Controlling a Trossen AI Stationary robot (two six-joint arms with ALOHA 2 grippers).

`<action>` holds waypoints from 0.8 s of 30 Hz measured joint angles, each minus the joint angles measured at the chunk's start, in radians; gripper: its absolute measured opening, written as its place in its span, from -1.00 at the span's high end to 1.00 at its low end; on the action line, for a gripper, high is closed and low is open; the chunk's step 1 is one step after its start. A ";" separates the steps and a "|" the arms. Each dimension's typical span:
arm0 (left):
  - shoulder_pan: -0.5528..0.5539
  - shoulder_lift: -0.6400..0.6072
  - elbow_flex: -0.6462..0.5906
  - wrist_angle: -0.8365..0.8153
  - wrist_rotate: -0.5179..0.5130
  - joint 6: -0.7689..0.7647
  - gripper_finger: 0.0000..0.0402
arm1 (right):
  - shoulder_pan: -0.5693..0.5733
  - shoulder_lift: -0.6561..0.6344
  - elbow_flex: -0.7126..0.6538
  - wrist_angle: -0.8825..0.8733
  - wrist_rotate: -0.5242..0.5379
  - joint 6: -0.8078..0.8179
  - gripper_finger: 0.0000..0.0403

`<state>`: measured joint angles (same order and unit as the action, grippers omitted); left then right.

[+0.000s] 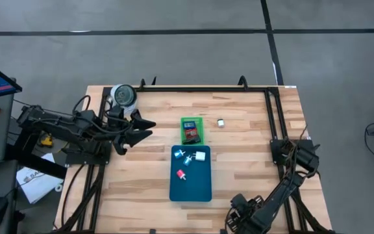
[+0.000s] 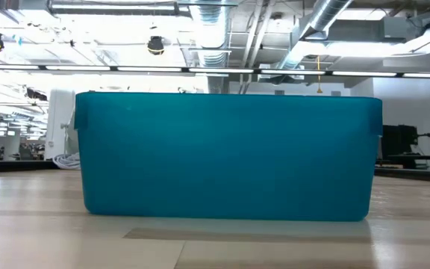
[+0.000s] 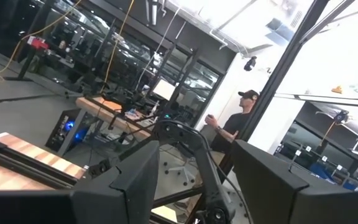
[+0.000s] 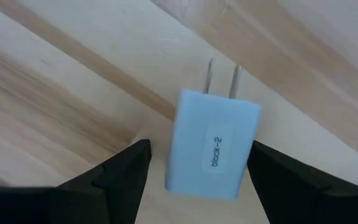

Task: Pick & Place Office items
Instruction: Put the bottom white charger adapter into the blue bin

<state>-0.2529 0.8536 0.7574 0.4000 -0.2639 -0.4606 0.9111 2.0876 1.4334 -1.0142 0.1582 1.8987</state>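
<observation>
Straddling white plug block [image 4: 213, 152], right arm's parted fingers [image 4: 123, 171].

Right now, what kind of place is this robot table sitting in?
Probably a robotics lab or open industrial workspace: exposed ceiling ducts and pipes overhead, a concrete floor around the wooden table, and a person among desks behind.

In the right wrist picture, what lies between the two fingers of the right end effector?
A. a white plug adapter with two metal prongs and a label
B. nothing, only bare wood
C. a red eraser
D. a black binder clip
A: the right wrist view shows a white plug adapter, with two prongs and a small label, lying on the wooden table between the open fingers of the right end effector.
</observation>
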 joint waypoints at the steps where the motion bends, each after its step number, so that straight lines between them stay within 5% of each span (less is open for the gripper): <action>1: -0.001 0.000 0.000 0.000 0.000 0.000 0.01 | -0.006 0.000 0.000 -0.001 0.000 -0.004 -0.29; 7: -0.002 0.000 0.000 0.002 -0.001 0.000 0.01 | -0.035 0.002 -0.002 -0.081 0.017 0.024 -0.16; 17: -0.003 0.000 0.000 0.006 0.000 0.000 0.01 | -0.035 0.004 -0.004 -0.126 -0.026 0.041 0.69; 24: -0.003 0.000 0.000 0.005 0.001 0.000 0.01 | -0.004 -0.025 -0.003 -0.138 0.026 0.102 0.99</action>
<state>-0.2558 0.8536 0.7574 0.4053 -0.2628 -0.4610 0.9075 2.0625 1.4300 -1.1525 0.1838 2.0010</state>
